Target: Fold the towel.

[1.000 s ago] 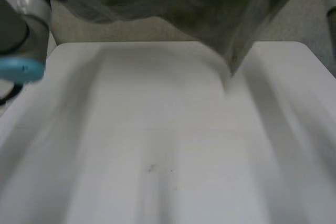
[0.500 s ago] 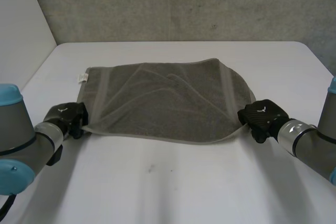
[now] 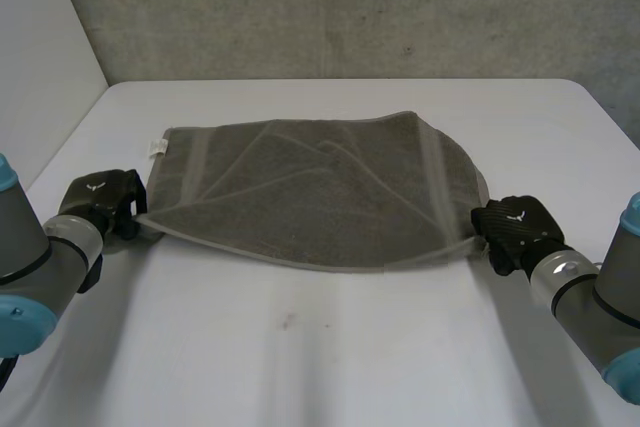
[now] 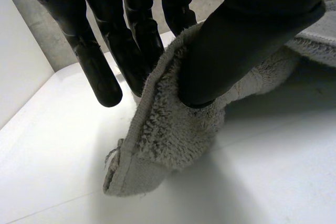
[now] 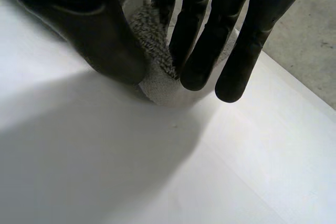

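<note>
Both near corners of the towel (image 3: 310, 192) are pinched, left hand (image 3: 98, 205) at frame left, right hand (image 3: 515, 229) at frame right (equally near); it lies mid-frame on the table (image 3: 300, 367), long axis between them.

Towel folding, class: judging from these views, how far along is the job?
Done: the towel lies spread on the table, apparently doubled, layers rumpled. In hand: the left robot hand pinches its near left corner, the right robot hand its near right corner. Left: probably another fold, then letting go.
</note>
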Motion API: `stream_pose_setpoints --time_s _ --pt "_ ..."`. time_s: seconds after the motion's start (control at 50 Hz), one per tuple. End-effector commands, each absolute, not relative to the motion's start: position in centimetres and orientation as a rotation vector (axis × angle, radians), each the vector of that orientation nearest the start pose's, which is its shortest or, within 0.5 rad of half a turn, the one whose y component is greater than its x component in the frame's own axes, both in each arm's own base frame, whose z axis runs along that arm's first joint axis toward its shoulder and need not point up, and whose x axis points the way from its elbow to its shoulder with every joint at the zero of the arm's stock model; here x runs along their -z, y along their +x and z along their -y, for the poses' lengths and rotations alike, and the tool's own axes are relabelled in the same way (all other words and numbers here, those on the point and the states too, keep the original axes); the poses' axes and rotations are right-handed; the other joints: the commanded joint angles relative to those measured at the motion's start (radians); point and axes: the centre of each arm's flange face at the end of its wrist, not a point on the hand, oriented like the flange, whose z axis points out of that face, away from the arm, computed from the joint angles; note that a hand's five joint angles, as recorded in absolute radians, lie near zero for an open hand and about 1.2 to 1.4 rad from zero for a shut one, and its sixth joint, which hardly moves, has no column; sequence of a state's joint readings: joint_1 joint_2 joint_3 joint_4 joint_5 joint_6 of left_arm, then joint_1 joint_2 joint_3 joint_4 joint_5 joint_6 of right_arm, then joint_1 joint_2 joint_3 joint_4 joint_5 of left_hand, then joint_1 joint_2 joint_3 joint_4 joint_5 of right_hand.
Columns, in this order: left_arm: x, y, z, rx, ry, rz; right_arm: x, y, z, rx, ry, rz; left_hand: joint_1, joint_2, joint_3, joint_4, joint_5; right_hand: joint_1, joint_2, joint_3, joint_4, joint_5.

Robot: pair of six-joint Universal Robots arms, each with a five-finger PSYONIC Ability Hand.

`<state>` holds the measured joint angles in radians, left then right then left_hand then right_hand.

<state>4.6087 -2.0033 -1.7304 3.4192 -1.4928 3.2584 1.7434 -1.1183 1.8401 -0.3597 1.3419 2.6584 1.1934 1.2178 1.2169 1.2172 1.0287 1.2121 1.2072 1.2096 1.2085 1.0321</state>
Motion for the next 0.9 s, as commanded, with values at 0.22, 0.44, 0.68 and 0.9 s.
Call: stream_pose_setpoints --time_s 0.22,0.44,0.68,0.9 --pt "-13.6 -17.3 32.0 1.848 0.363 -2.586 -12.2 22.1 26.9 1.707 -0.955 -2.334 0.203 0.178 0.179 0.179 0.193 -0.654 -0.649 -0.652 -0.651 -0.649" --pt "-13.6 -17.3 31.9 1.846 0.363 -2.587 -11.9 22.5 27.1 1.691 -0.909 -2.33 0.203 0.178 0.179 0.179 0.193 -0.602 -0.597 -0.599 -0.598 -0.596" --pt "-13.5 -17.2 31.8 1.842 0.363 -2.59 -11.5 21.7 27.9 1.722 -0.916 -2.412 0.203 0.178 0.179 0.179 0.193 -0.628 -0.623 -0.625 -0.624 -0.623" --pt "-13.4 -17.2 31.8 1.839 0.362 -2.591 -12.1 21.6 28.3 1.776 -0.918 -2.401 0.203 0.178 0.179 0.179 0.193 0.184 0.189 0.187 0.188 0.19"
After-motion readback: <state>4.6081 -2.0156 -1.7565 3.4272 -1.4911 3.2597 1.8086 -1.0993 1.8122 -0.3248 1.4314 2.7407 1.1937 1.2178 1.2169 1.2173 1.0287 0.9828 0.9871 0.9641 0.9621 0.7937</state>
